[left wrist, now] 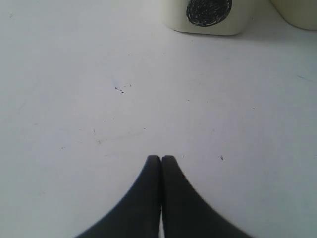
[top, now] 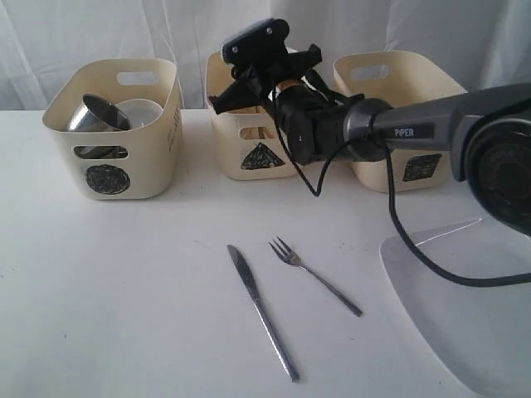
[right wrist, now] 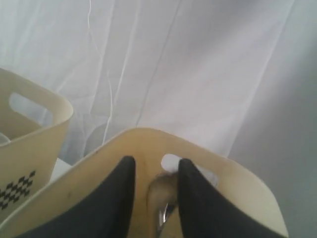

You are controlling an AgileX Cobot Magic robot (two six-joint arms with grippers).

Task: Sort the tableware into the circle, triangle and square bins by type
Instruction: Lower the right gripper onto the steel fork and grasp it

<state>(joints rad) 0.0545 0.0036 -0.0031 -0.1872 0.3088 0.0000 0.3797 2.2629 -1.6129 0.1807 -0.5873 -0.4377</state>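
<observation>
The right claw [top: 228, 99] hung over the cream plastic bin marked with a black triangle [top: 232, 162] at 12 o'clock on the white surface [top: 124, 290]. Its dark arm reached in from 3 o'clock and covered most of that bin's mouth, so the contents could not be read from outside. In the right wrist view the claw [right wrist: 156, 161] had its two black fingers [right wrist: 124, 198] parted with nothing pinched. Down in the gap, inside the bin, lay a thin shiny steel piece [right wrist: 166, 210], too blurred to name. A neighbouring cream bin with a chequered mark [right wrist: 29, 148] was cut off at the frame edge, and which bin it was could not be told. At 10 o'clock the cream bin marked with a black circle [top: 141, 170] held a tilted steel mug [top: 95, 116], with a pale rounded rim [top: 141, 108] behind it that was hard to make out. At 2 o'clock the cream bin marked with a black square [top: 365, 176] stood partly behind the arm, its inside hidden. The steel knife [top: 261, 311] and steel fork [top: 314, 276] lay bare near 6 o'clock, close but apart, handles pointing toward 5 and 4 o'clock. The large white rounded-square plate [top: 465, 315] sat at 4 o'clock, cropped by two edges. The left claw [left wrist: 161, 158], seen only from its own wrist, was closed and empty over bare surface, with the circle bin's lower wall [left wrist: 178, 20] just in frame.
</observation>
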